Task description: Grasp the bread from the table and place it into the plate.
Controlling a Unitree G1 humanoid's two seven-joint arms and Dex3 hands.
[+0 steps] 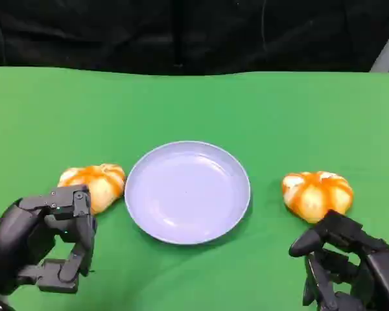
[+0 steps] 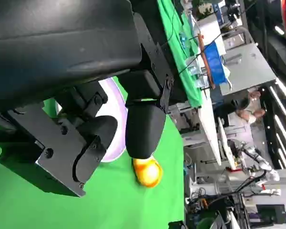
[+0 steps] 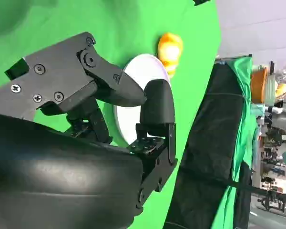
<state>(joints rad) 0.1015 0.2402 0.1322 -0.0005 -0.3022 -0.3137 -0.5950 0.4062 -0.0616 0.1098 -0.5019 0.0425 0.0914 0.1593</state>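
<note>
I see nothing done yet: plate [image 1: 187, 192] mid-frame bare, one bread [image 1: 94, 184] left, another bread [image 1: 317, 193] right; left hand [image 1: 42, 241] and right hand [image 1: 347, 265] loosely curled, holding nothing

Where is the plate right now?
In the head view the plate sits mid-table on the green cloth, between the two bread rolls.

You have a pale lavender-blue plate [image 1: 187, 192] between your black hands, plain and unpatterned. Just beyond your left hand [image 1: 42, 241] sits a bread [image 1: 94, 184] in golden orange with cream streaks. Just beyond your right hand [image 1: 350, 269], the other bread [image 1: 316, 194] is deeper orange, striped white. The table cloth [image 1: 194, 110] is solid bright green.
</note>
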